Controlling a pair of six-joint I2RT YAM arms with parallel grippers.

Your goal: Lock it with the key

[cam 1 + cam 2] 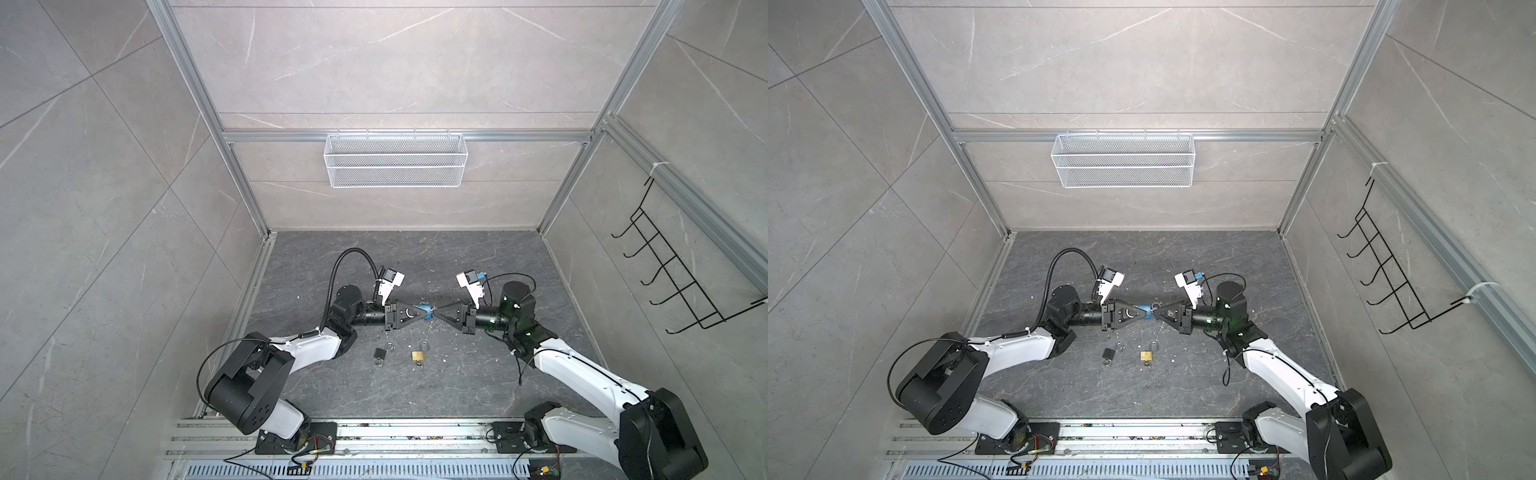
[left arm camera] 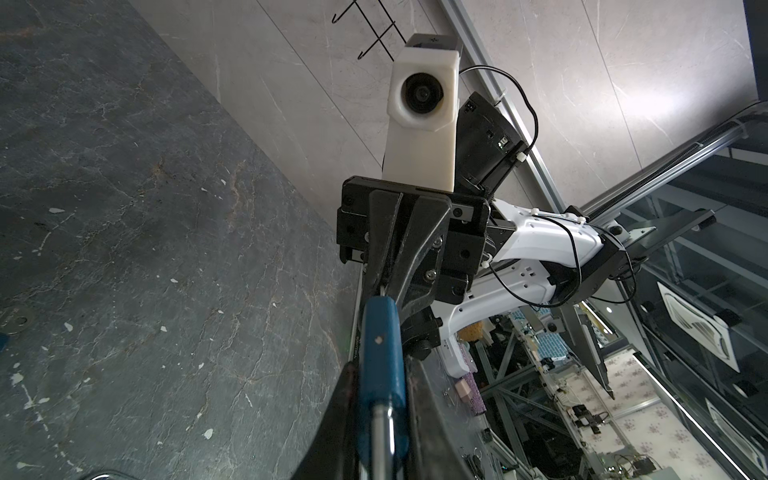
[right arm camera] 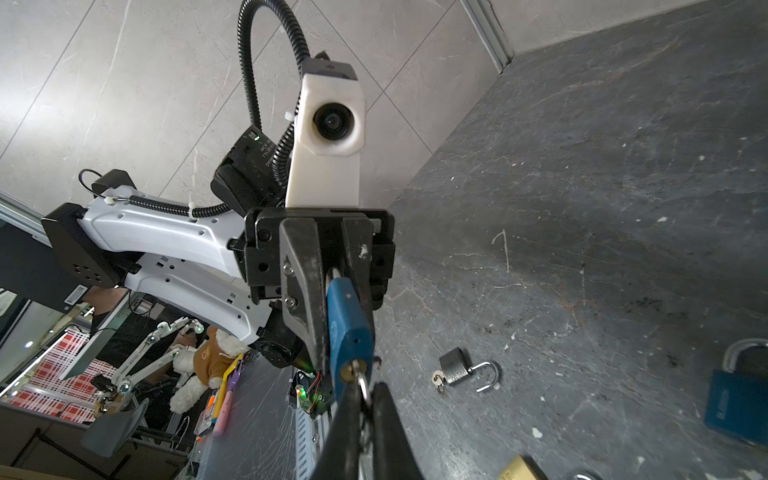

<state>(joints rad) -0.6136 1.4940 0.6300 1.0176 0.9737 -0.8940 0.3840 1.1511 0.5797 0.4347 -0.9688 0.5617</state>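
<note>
1. Step in hand: key-in-lock stage. The left gripper [image 1: 422,313] holds the blue padlock [image 3: 347,328] in mid-air above the counter [image 1: 457,386], centre of scene. Its fingers are clenched on the lock body's flat sides.
2. The right gripper [image 1: 436,312] meets it head-on from the opp. side. Its fingers are pinched tight on the key [image 3: 357,374], which sits in the brass keyhole at the lock's base end.
3. The shackle end lies deep btwn the left fingers; can't tell if it is pushed home.
4. Next move, as I judge it: a wrist roll of the right arm to turn the key, w/ the left arm keeping the body rigid. The roll axis should stay in line w/ the keyhole, or the key may bind or slip.
5. On the counter below: a dark padlock [image 1: 379,353], shackle open; a brass padlock [image 1: 417,356] near it; a 2nd blue padlock [image 3: 733,401], seen in the right wrist view only.
6. Containers: a white mesh basket [image 1: 395,166] on the back wall, appears empty. A black hook rack [image 1: 706,319] on the side wall, nothing hung.
</note>
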